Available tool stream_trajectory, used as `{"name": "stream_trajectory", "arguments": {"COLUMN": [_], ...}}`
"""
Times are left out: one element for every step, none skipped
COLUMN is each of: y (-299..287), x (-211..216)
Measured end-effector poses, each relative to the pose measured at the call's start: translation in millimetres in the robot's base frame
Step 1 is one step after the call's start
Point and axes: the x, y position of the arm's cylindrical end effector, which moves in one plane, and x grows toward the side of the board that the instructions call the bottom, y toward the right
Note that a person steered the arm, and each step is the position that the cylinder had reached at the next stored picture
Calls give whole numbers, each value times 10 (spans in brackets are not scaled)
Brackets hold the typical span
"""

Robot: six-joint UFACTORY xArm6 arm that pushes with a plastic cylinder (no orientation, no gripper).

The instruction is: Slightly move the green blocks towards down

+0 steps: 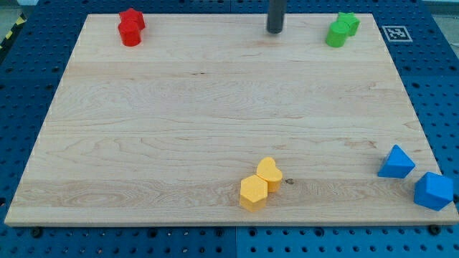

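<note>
Two green blocks touch each other at the view's top right corner of the wooden board: a green cylinder and, just up and right of it, a green star-like block. My tip is at the view's top centre, well to the left of the green blocks and apart from them. The dark rod comes down from the top edge.
A red star-like block and a red cylinder sit together at the top left. A yellow heart and yellow hexagon touch at bottom centre. A blue triangle and blue block lie at the bottom right edge.
</note>
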Motion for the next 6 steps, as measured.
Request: {"name": "stream_trajectory", "arguments": {"y": [484,716,1008,1135,1135,1135], "x": [-179,-328,-380,-403,-396,-299]}}
